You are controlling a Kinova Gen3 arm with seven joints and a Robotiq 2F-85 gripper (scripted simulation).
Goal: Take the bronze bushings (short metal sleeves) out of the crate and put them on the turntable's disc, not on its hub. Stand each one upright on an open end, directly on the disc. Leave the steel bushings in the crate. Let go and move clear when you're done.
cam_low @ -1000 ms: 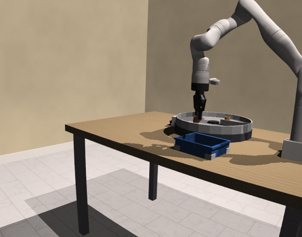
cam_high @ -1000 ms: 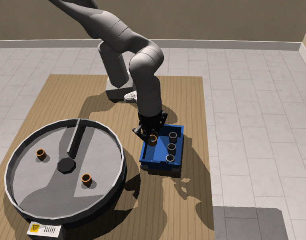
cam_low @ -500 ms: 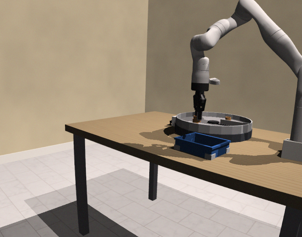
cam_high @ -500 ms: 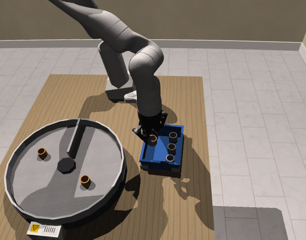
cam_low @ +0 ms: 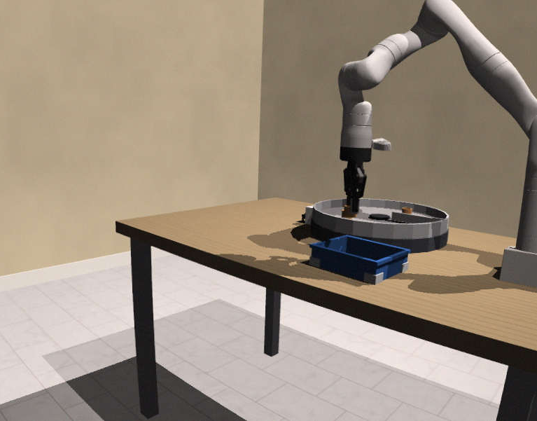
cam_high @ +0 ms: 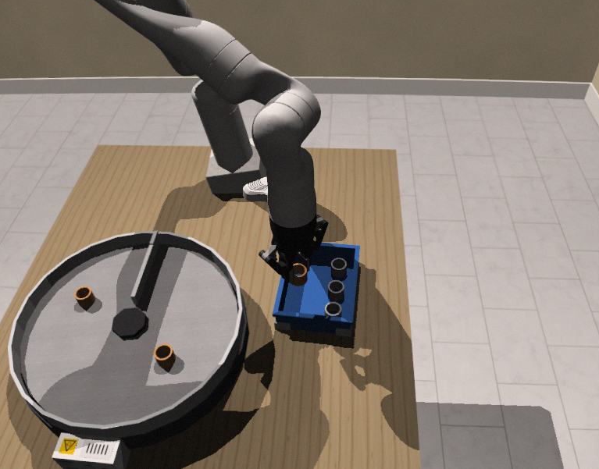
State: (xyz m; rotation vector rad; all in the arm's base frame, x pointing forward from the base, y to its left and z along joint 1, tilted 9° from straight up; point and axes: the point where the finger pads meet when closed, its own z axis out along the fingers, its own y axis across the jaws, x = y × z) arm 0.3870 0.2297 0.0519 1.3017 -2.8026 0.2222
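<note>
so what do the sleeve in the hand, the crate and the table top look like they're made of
Sleeve in the hand: bronze-like metal by its orange-brown colour, dull finish. Crate: probably moulded plastic, uniform saturated blue with thin walls, pale corner feet. Table top: wood or wood veneer, showing straight parallel grain lines, matte.

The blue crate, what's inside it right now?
Three steel bushings stand in a row along one side of the crate. The gripper holds a bronze bushing above the other side. The floor beneath the gripper is hidden.
</note>
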